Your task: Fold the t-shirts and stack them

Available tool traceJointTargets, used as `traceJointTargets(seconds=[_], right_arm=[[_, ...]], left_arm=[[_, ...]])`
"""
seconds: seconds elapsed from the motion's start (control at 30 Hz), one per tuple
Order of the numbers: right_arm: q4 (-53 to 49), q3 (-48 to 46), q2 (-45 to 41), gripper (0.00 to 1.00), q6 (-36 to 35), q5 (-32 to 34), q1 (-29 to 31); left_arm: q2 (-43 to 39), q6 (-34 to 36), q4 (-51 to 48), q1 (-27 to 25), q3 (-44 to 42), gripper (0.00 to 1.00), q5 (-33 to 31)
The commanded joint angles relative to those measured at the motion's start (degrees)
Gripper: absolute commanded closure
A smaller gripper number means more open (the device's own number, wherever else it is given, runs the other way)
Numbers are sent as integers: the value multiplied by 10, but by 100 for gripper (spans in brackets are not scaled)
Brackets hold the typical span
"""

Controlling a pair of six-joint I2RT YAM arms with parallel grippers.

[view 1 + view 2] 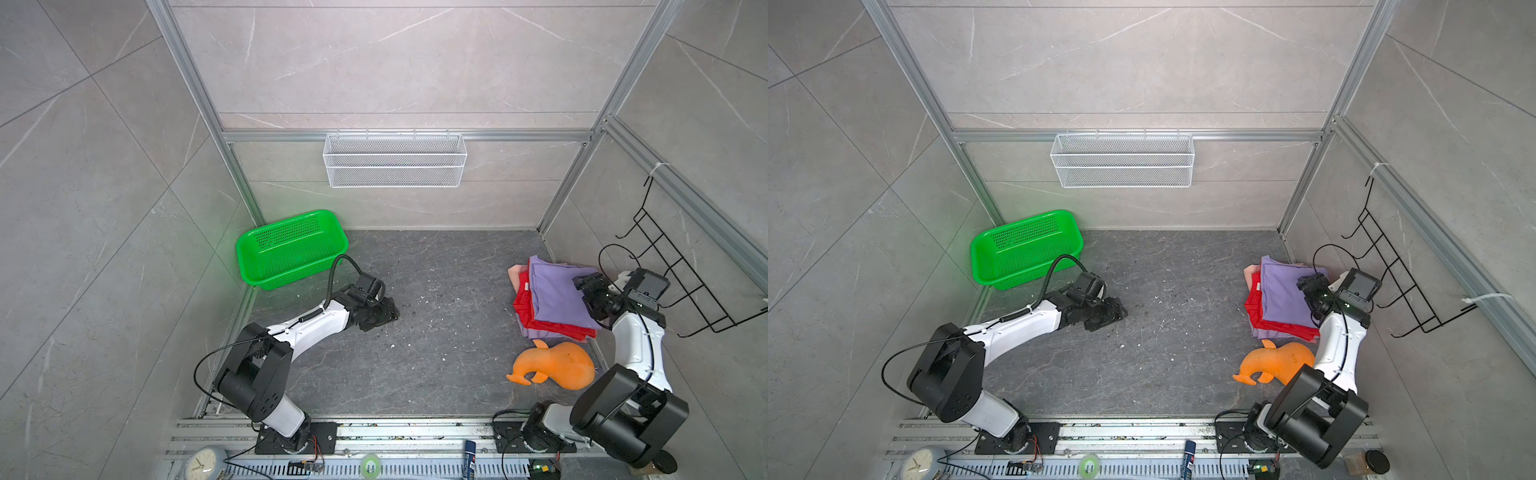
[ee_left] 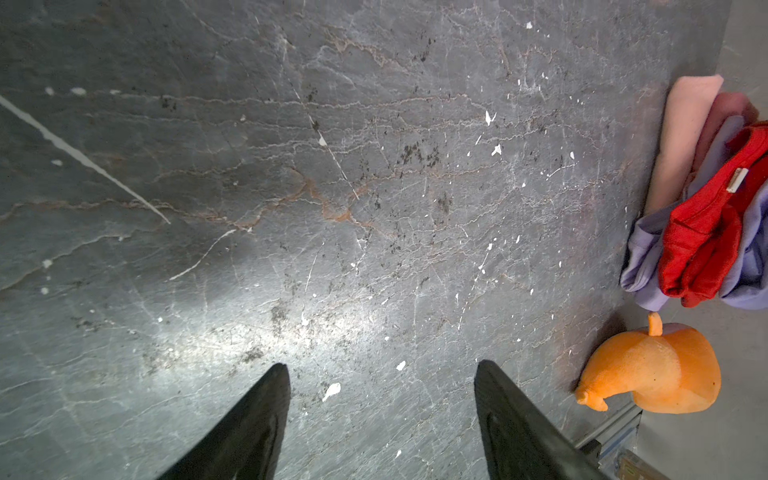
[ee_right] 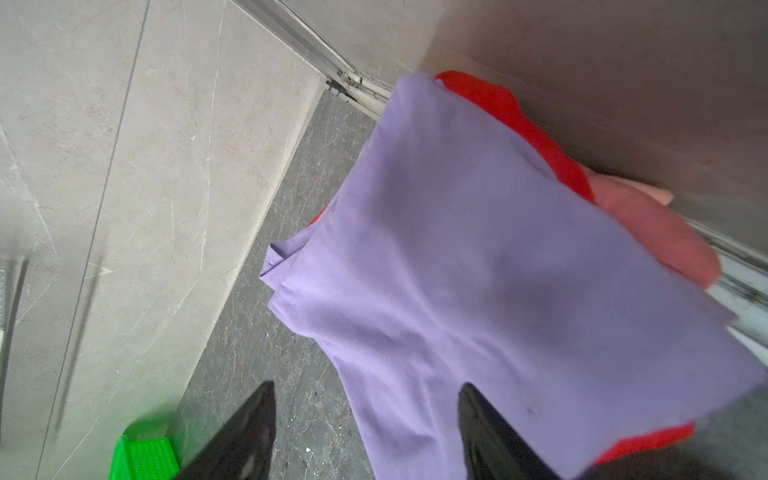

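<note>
soft lavender tee [image 1: 555,291], folded rect, atop crumpled red tee [image 1: 524,308]

On the worktop [image 1: 436,353] the basket [image 1: 291,249] sits at ten o'clock, in the far corner. The stacked t-shirts [image 1: 552,295] lie at three o'clock beside the side wall, with the plush toy [image 1: 552,365] just before them at four o'clock.

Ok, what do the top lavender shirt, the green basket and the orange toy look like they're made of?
Top lavender shirt: soft knit cloth, probably cotton, with a matte finish; it lies limp with gentle creases.
Green basket: rigid moulded plastic, slightly glossy, with rows of small perforations in its walls.
Orange toy: plush-like fabric with a fuzzy matte surface; its rounded shape suggests it is stuffed.
</note>
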Motion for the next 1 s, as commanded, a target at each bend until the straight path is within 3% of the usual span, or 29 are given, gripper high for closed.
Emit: traceJointTargets(seconds=[0.0,0.2,0.3,0.43,0.67,0.73,0.83,0.9,0.97], right_arm=[[48,5,41,30,-22,-27,19],[28,51,118,34,-54,-19,80],[19,44,108,33,-62,34,120],[-4,59,97,33,-78,52,164],[29,29,-2,24,-93,122,304],[31,21,-30,20,-101,156,341],[35,8,-65,16,-125,216,404],[33,4,-76,0,-148,259,453],[31,-1,-84,0,-172,310,508]], left_arm=[[-27,24,18,-1,7,27,1],[-78,52,15,1,0,26,-17],[-117,68,1,1,-4,26,-40],[-186,103,-32,3,-3,25,-84],[-327,238,-38,27,-27,16,-251],[-362,291,-7,39,-51,5,-324],[-396,366,76,85,-108,0,-405],[-400,397,148,135,-157,0,-400],[-388,406,215,202,-207,0,-364]])
